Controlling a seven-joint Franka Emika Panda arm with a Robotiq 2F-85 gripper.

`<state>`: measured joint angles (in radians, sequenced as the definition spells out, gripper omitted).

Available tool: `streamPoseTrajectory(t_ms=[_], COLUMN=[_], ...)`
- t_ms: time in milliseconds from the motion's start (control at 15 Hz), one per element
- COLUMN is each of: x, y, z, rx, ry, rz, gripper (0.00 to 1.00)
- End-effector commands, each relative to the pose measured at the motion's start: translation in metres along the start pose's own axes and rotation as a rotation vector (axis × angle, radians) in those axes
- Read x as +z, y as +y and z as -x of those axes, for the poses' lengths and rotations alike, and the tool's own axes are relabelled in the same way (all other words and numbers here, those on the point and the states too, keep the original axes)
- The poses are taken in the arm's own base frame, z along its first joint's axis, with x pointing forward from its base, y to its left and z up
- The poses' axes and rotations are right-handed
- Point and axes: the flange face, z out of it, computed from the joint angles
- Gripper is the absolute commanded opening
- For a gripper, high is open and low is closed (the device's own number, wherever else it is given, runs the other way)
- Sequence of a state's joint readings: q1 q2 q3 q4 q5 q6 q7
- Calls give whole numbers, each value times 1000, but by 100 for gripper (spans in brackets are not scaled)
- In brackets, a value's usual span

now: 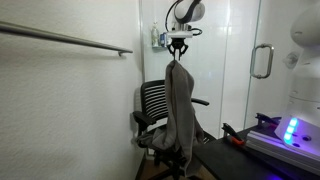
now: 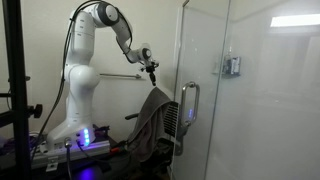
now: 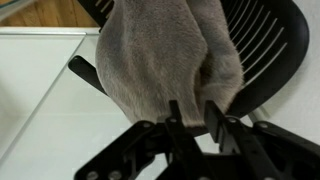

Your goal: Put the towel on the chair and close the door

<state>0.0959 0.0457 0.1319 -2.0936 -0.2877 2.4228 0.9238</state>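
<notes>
My gripper (image 1: 178,45) is opening at the top edge of the grey towel (image 1: 181,105), which hangs straight down. The lower part of the towel lies against the back and seat of the black slatted chair (image 1: 152,104). In an exterior view the gripper (image 2: 152,72) is above the chair (image 2: 172,118) with the towel (image 2: 152,118) spread over it. The wrist view shows the fingers (image 3: 196,118) parted at the towel (image 3: 160,50) in front of the chair back (image 3: 265,40). The clear glass door (image 1: 240,85) with its silver D handle (image 1: 262,60) stands open beside the chair; it also shows in an exterior view (image 2: 205,50).
A white wall with a metal rail (image 1: 70,40) is beside the chair. The robot base with a blue light (image 2: 78,138) sits on a stand, with a red-handled tool (image 1: 235,137) nearby. A black frame post (image 2: 12,90) stands at the edge.
</notes>
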Motion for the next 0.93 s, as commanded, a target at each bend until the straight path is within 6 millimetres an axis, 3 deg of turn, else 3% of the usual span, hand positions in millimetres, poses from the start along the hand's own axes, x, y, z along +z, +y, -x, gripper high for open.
streamPoseTrajectory(t_ms=[0, 200, 333, 467, 600, 867], x=[-18, -32, -52, -82, -118, -213], y=[-19, -23, -3, 24, 45, 91], z=[10, 25, 37, 50, 54, 70], rx=[-39, -145, -151, -151, -116, -15], ry=[54, -79, -100, -128, -122, -64], rz=[-63, 24, 153, 268, 396, 622], gripper=[64, 84, 98, 100, 100, 100])
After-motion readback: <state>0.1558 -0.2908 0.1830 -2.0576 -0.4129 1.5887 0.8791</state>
